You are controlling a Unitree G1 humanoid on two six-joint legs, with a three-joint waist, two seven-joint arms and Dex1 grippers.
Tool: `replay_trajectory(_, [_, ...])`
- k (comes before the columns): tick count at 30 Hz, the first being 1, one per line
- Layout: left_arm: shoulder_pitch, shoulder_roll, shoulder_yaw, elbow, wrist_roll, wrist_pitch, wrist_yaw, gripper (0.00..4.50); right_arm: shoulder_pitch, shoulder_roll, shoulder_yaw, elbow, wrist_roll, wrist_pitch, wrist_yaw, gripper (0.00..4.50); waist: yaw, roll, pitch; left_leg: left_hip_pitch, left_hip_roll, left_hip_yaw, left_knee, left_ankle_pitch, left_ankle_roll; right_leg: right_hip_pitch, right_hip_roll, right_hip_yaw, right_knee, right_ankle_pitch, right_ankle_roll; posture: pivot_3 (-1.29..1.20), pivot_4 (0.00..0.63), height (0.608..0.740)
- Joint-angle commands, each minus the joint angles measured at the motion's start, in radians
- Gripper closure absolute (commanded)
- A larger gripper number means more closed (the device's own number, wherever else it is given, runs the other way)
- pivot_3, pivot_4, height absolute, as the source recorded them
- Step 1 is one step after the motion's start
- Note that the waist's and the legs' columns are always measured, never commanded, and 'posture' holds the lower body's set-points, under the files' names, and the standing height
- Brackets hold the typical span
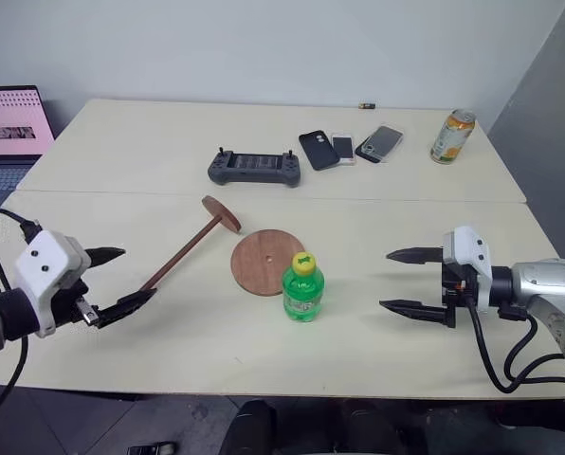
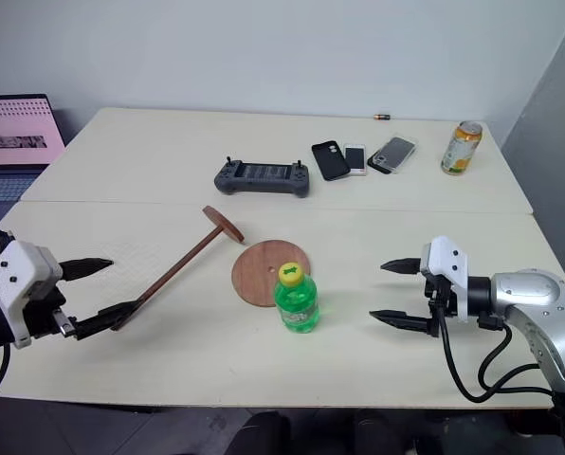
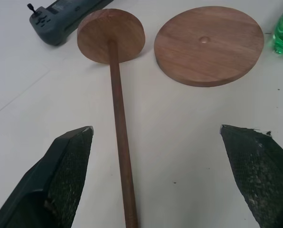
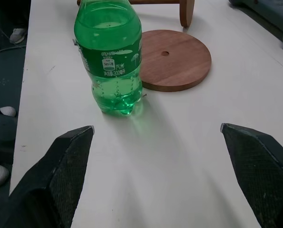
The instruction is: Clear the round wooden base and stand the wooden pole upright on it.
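The round wooden base [image 1: 260,258] lies flat mid-table with nothing on top, its centre hole showing. A green soda bottle [image 1: 302,287] with a yellow cap stands upright on the table just off the base's near right edge. To the left of the base lies the wooden pole [image 1: 183,251], tilted, with its small end disc [image 1: 221,213] resting on edge at the far end. My left gripper [image 1: 136,274] is open at the pole's near end, and the rod [image 3: 117,95] lies below its fingers [image 3: 68,161] without touching them. Right of the bottle, my right gripper [image 1: 386,281] is open, pointing at the bottle [image 4: 110,61].
Along the far side lie a grey game controller [image 1: 253,168], three phones [image 1: 343,148] and a drink can [image 1: 452,136]. A laptop [image 1: 12,123] stands past the table's left edge. A seam crosses the table behind the base.
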Motion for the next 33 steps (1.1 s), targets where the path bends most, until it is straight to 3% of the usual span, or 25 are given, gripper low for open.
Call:
replay_trajectory(1, [-0.016, 0.024, 0.0, 0.0, -0.006, -0.022, -0.019, 0.04, 0.007, 0.004, -0.028, -0.039, 0.016, -0.011, -0.006, 0.0, 0.0, 0.0, 0.0, 0.0, 0.0, 0.0, 0.0, 0.0, 0.0, 0.0, 0.0, 0.0, 0.0, 0.0, 0.0, 0.0, 0.15, 0.74])
replay_trajectory(15, [-0.112, 0.013, -0.077, -0.015, -0.071, -0.016, -0.051, 0.04, 0.053, 0.047, -0.054, -0.059, 0.048, -0.012, -0.029, 0.0, 0.0, 0.0, 0.0, 0.0, 0.0, 0.001, 0.0, 0.0, 0.0, 0.0, 0.0, 0.001, 0.0, 0.0, 0.0, 0.0, 0.15, 0.74])
replay_trajectory(18, [-0.13, 0.01, -0.131, -0.048, -0.103, 0.002, -0.064, 0.04, 0.057, 0.098, -0.049, -0.072, 0.075, -0.006, -0.071, 0.0, -0.001, 0.0, 0.0, 0.0, 0.0, 0.002, 0.0, 0.0, 0.0, -0.001, 0.0, 0.002, 0.001, 0.0, 0.0, 0.0, 0.15, 0.74])
replay_trajectory(33, [-0.21, 0.018, -0.38, -0.13, -0.111, -0.005, -0.104, 0.04, 0.076, 0.296, 0.192, 0.021, -0.138, -0.169, -0.152, 0.0, -0.007, 0.0, 0.0, 0.001, 0.0, 0.008, 0.0, 0.0, 0.0, -0.004, 0.001, 0.009, 0.004, 0.0, 0.0, 0.0, 0.15, 0.74])
